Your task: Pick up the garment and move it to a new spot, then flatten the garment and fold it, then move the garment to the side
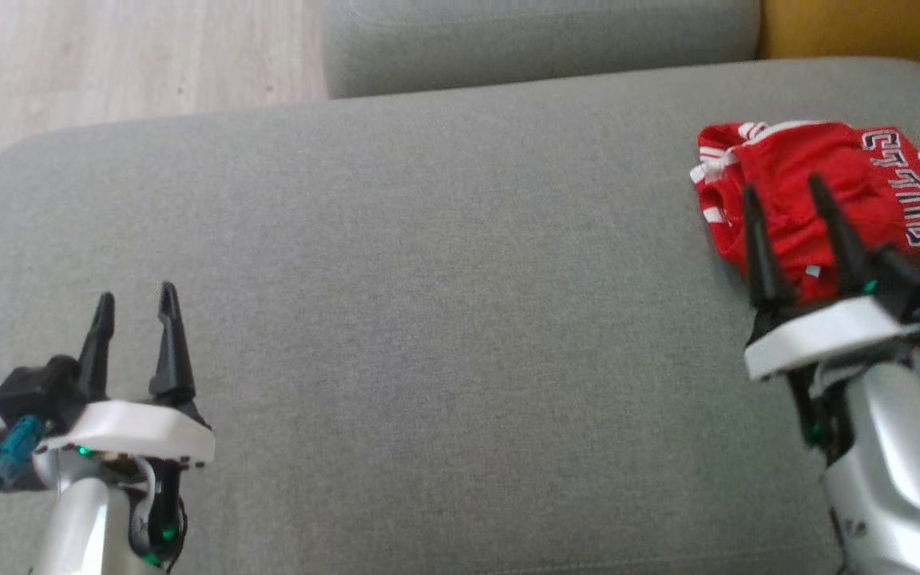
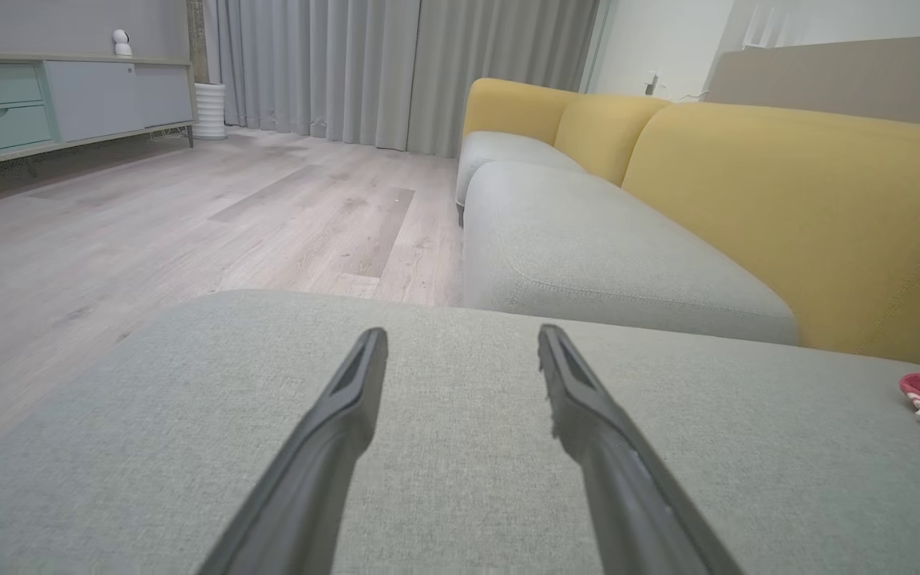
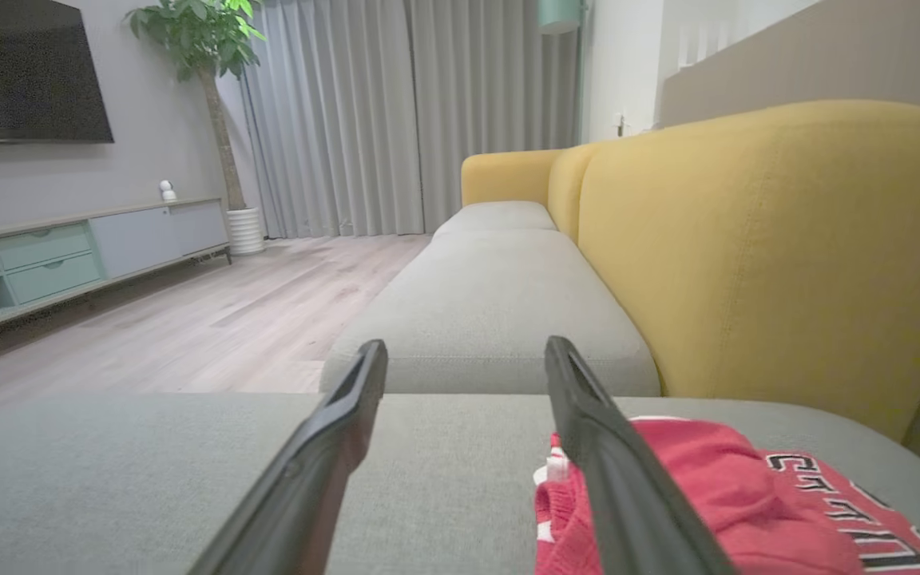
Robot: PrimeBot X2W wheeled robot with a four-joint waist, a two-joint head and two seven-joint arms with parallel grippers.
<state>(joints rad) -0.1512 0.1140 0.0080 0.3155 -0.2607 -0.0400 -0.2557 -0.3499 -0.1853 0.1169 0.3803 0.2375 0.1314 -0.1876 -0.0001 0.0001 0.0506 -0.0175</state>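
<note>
Lying at the far right end of the grey cushion point(image 1: 444, 263), the red garment point(image 1: 787, 160) sits in a small thick bundle, with white trim at one end and big letters on top; its layers rest on each other, but I cannot tell if it is a tidy fold or just a heap; it is near the yellow back point(image 3: 747, 255) of the sofa, with a lot of grey cushion to its left, which gives room to spread cloth out; the right gripper point(image 1: 781, 186) hangs just over the near edge of the bundle, and its two fingers point(image 3: 628, 495) are wide apart with nothing between them; in the right wrist view one finger crosses the red cloth and the other is over grey cushion, so the gripper is at the edge, where cloth is easy to pinch or easy to let go; the left gripper point(image 1: 136, 291) is well apart from the garment, low on the left, likely kept out of the way; its fingers are spread too and hold nothing; this fits two stories: a garment waiting to be picked up, or a folded one set down at the side.
</note>
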